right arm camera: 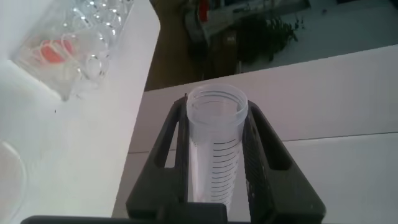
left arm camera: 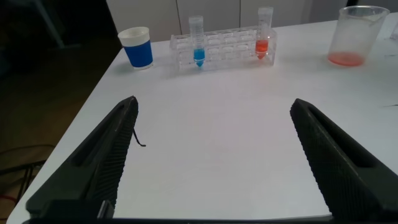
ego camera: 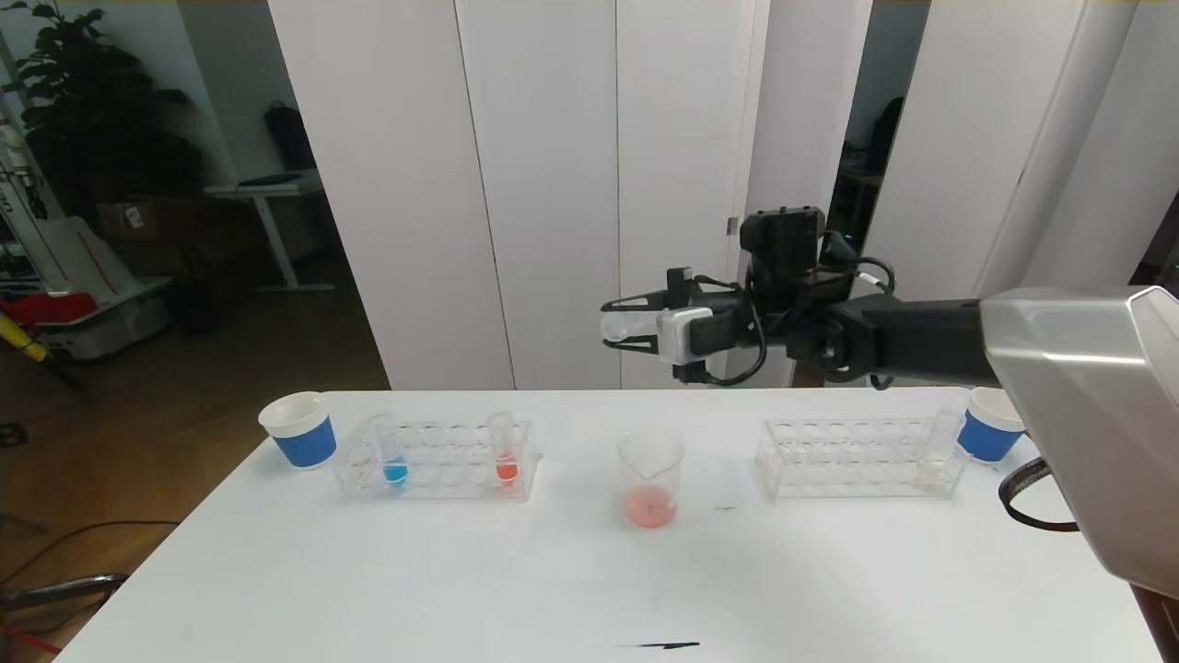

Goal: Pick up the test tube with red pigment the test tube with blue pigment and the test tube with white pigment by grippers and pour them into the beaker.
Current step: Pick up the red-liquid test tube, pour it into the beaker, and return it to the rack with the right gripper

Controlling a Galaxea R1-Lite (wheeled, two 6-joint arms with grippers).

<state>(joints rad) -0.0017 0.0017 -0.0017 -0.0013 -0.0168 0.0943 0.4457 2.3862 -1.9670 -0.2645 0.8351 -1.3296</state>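
My right gripper (ego camera: 610, 324) hangs high above the beaker (ego camera: 650, 479), shut on a clear test tube (ego camera: 624, 325) that lies sideways with its mouth pointing left. In the right wrist view the held tube (right arm camera: 214, 143) shows graduation marks and no coloured liquid between the fingers. The beaker holds a shallow pink-red pool. The test tube with blue pigment (ego camera: 393, 456) and a test tube with red pigment (ego camera: 505, 456) stand in the left rack (ego camera: 433, 483). The test tube with white pigment (ego camera: 935, 451) stands in the right rack (ego camera: 847, 460). My left gripper (left arm camera: 214, 102) is open over bare table, holding nothing.
A blue-banded paper cup (ego camera: 299, 428) stands left of the left rack, another (ego camera: 990, 424) right of the right rack. A small dark mark (ego camera: 668, 645) lies near the table's front edge. The table's left edge drops to a wooden floor.
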